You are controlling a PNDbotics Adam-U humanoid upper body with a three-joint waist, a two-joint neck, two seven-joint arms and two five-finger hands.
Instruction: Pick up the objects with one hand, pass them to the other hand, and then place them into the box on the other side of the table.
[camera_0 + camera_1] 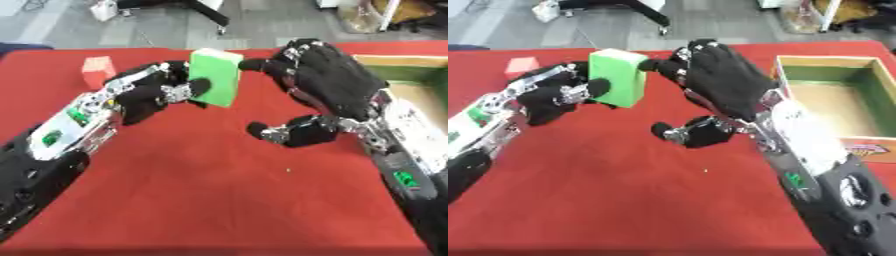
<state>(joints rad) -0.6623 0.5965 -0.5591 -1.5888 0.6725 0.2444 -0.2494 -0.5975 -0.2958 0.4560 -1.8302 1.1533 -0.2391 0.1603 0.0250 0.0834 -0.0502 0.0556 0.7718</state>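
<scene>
Left eye view: holding a green block upright above the red desk with the left hand, fingers and thumb curling round its left side. Reaching in from the right with the right hand, fingers spread and open, fingertips just beside the block's upper right edge, thumb sticking out lower down, gripping nothing. Lying near the far left corner of the desk, a small red block. Sitting at the right side of the desk, an open box with a green inside
</scene>
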